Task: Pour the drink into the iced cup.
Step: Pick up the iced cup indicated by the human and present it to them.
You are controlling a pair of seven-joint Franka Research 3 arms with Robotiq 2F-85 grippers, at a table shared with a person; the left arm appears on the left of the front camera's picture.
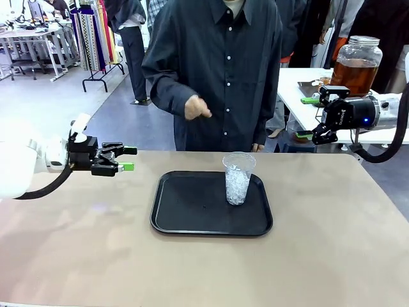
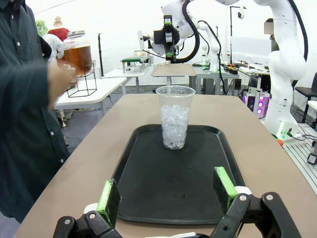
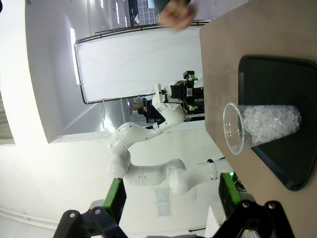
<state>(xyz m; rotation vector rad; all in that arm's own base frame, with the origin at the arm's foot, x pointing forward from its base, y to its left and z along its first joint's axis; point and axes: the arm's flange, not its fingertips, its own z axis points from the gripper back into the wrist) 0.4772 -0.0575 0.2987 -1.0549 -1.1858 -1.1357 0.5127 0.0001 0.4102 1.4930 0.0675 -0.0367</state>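
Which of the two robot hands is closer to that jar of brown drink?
The right gripper, on the arm coming from the picture's right: it hangs beside the jar, while the left gripper hovers at the opposite side of the table.

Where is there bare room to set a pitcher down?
The tabletop right of the tray is bare, and so is the near strip before it. The tray's left half is free; the iced cup takes its far right. The left gripper crowds the far left.
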